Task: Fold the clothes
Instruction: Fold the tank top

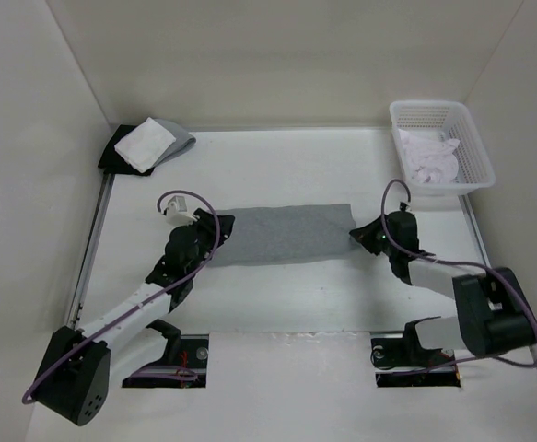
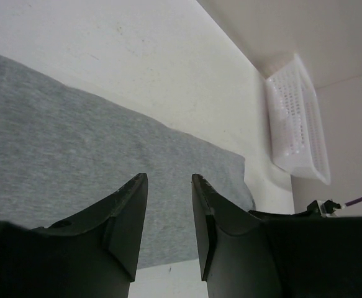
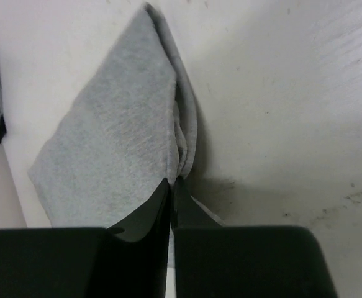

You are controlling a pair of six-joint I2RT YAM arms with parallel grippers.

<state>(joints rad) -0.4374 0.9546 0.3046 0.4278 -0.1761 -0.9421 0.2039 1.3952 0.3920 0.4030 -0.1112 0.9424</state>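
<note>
The clothes (image 1: 282,233) are one plain grey garment, lying as a flat folded strip across the middle of the table. My left gripper (image 1: 220,228) hovers over its left end. In the left wrist view that gripper (image 2: 168,178) stands open with nothing between its fingers, and the grey fabric (image 2: 94,149) spreads out beneath them. My right gripper (image 1: 358,237) is at the strip's right end. In the right wrist view it (image 3: 172,181) is shut, and the bunched edge of the garment (image 3: 118,143) is pinched at its tips.
A white mesh basket (image 1: 475,147) holding a pale cloth (image 1: 434,158) stands at the back right, also seen in the left wrist view (image 2: 298,118). A small pile of white, grey and black cloths (image 1: 148,145) lies at the back left. Walls close in three sides.
</note>
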